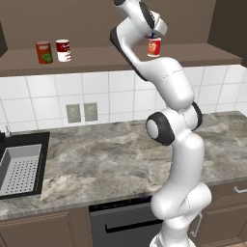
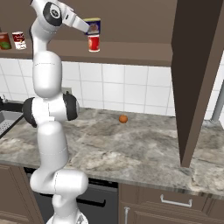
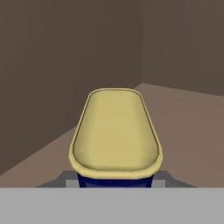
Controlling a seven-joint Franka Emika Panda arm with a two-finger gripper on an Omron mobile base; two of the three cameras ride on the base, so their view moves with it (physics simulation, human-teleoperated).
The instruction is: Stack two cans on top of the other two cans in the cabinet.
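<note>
While the gripper [image 2: 90, 29] was closed on the small dark blue can [image 2: 93, 26], this can with its yellow top stood directly above the red-topped can [image 2: 93, 43], which rested on the open ledge of the cabinet [image 2: 131, 51]. From the right base view the two cans looked touching, one on top of the other, but I could not tell surely if a thin gap was between them. In the hand view the yellow top of the blue can [image 3: 116, 131] lay just in front of the fingers, with the brown shelf floor and the dark back wall of the cabinet beyond it.

In the left base view the red-topped can [image 1: 154, 47] was seen just under the hand, and the blue can was mostly hidden by the arm. Far to the left of the gripper, on the same ledge, the bright red can [image 1: 63, 50] and the dull orange-red can [image 1: 44, 52] stood upright just beside each other.

Well below the gripper was the stone counter [image 1: 106, 164], with a sink [image 1: 19, 169] at its left end. A small orange fruit [image 2: 123, 118] lay on the counter, below and to the right of the gripper.
</note>
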